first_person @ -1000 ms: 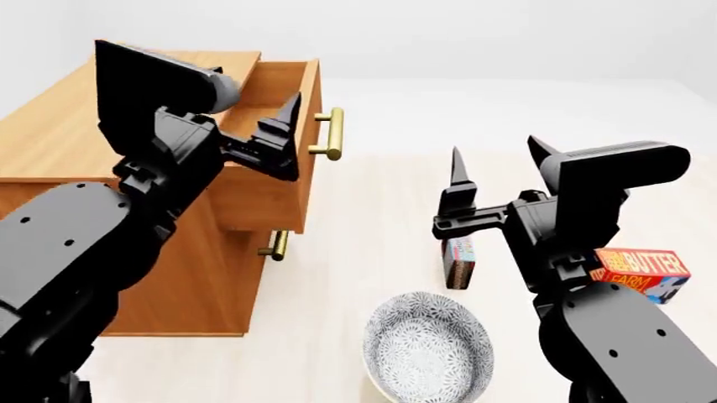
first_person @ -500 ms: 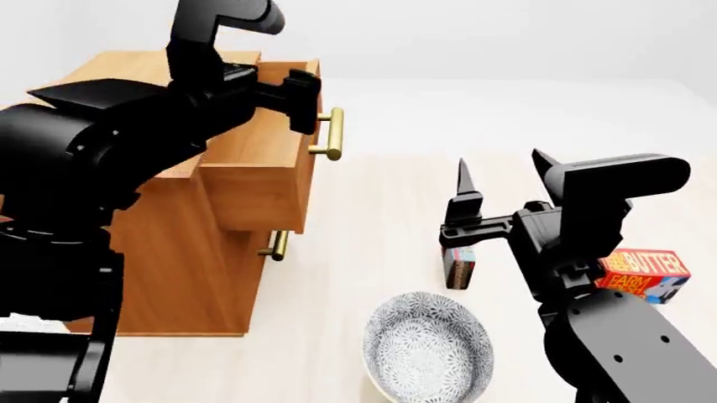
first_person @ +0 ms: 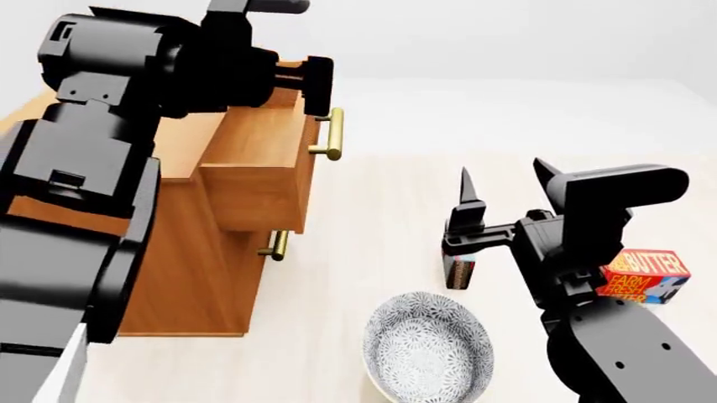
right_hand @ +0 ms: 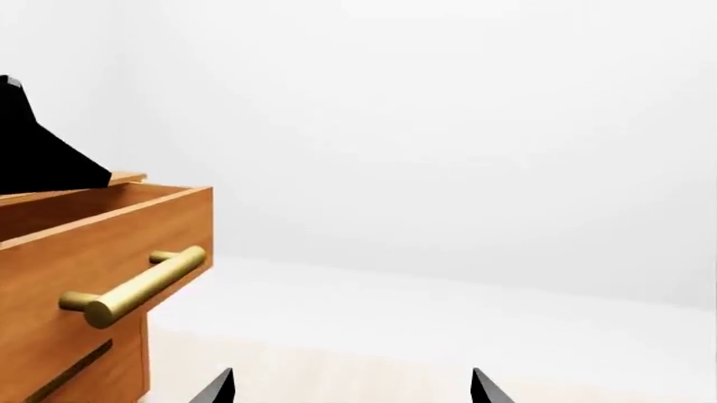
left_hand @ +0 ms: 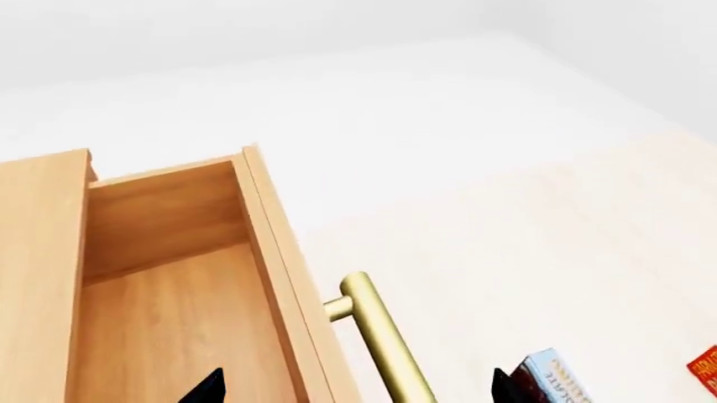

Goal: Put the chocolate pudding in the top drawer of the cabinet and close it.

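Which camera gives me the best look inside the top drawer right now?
The left wrist view: it looks down into the open top drawer, showing bare floor. The head view has it mostly behind the left arm; the right wrist view shows only its front and handle.

The cabinet (first_person: 191, 277) stood left with its top drawer (first_person: 264, 180) pulled out; the chocolate pudding (first_person: 458, 270) stood right of it, behind the bowl (first_person: 429, 348).

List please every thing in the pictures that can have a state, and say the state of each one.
Top drawer: pulled open, nothing visible inside.
Lower drawer: shut.
Chocolate pudding: standing on edge on the floor, not held.
Butter box: lying on the floor.
Bowl: upright, empty.
Left gripper: open, above the open drawer's front.
Right gripper: open, above the pudding, holding nothing.
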